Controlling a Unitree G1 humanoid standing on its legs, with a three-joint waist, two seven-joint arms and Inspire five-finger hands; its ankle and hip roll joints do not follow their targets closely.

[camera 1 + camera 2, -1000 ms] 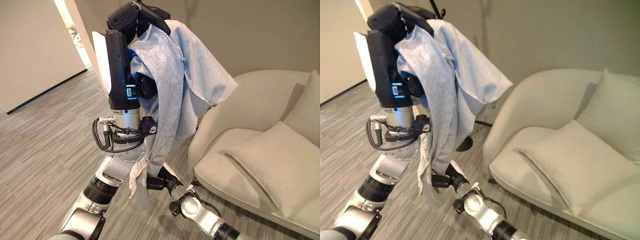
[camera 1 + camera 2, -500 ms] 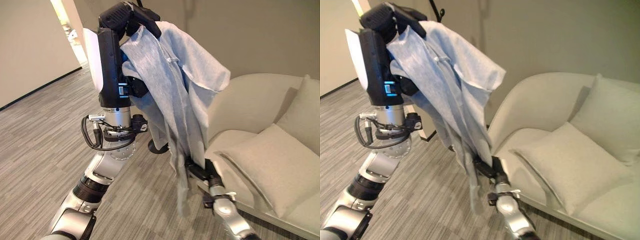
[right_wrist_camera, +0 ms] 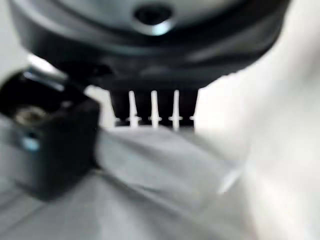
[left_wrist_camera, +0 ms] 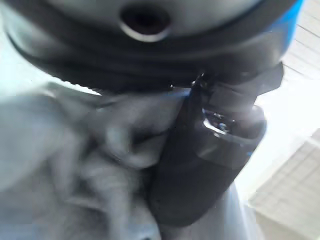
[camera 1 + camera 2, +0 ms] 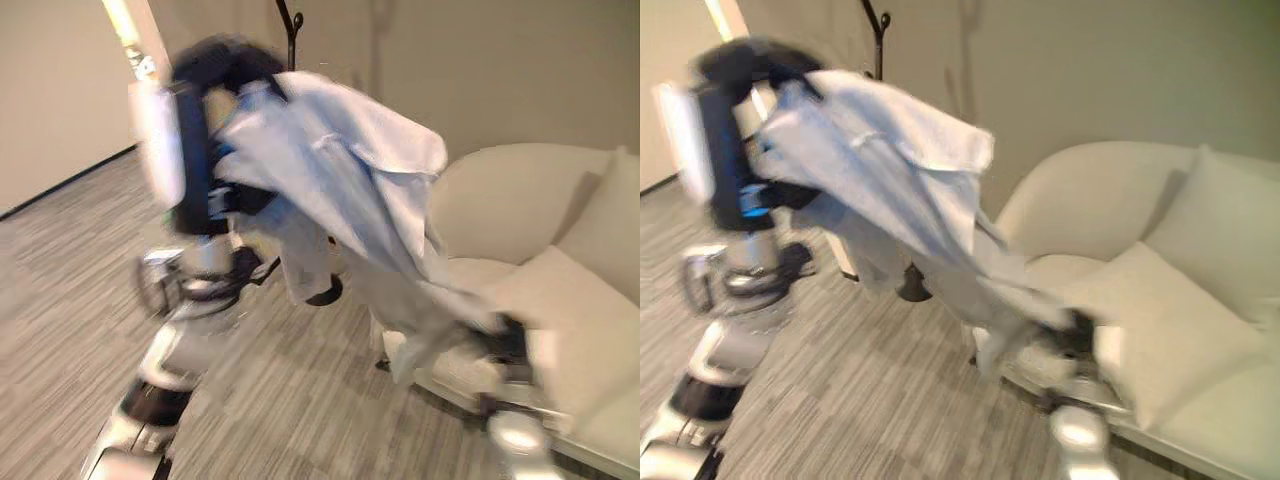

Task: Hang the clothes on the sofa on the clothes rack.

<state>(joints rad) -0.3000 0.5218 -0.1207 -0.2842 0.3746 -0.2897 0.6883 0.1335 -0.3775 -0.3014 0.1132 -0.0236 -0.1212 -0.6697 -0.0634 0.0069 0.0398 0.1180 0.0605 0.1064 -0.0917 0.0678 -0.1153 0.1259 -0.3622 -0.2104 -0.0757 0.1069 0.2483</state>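
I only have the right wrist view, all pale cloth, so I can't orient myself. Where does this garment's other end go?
Observer: The garment hangs from the left hand, raised high, fingers curled over its upper end.
Operator: Where's the rack?
Observer: The clothes rack stands behind that hand, by the wall; its hook shows above the cloth.
Operator: And my right hand?
Observer: The right hand is low, in front of the sofa, the garment stretching down to it.
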